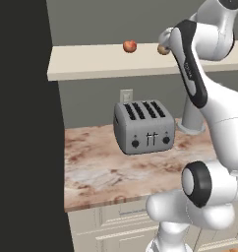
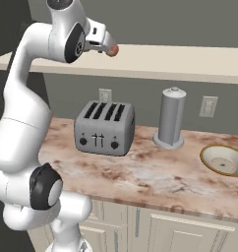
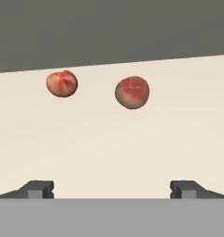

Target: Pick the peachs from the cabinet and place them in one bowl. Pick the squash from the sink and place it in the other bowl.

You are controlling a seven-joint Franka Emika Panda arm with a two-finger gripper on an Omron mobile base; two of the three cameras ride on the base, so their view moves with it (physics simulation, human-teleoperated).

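Two red-orange peachs [image 3: 62, 84] [image 3: 132, 92] lie side by side on the beige cabinet slab [image 3: 132, 139]. My gripper [image 3: 112, 189] is open, level with the slab and short of both fruits, nothing between its fingertips [image 3: 40, 189]. In the left base view one peach [image 1: 130, 46] sits free on the cabinet [image 1: 91, 61] and the other peach [image 1: 163, 49] peeks out beside my arm. In the right base view a peach [image 2: 112, 49] shows just past my hand. A cream bowl [image 2: 224, 162] with a golden-brown rim rests at the counter's right. The squash and sink are out of view.
A grey four-slot toaster [image 1: 144, 126] [image 2: 105, 128] stands on the marbled counter [image 2: 140, 172] under the cabinet. A tall grey cylinder [image 2: 171, 118] stands right of it. Wall sockets [image 2: 208, 106] are behind. A dark tall wall [image 1: 22, 147] bounds the left.
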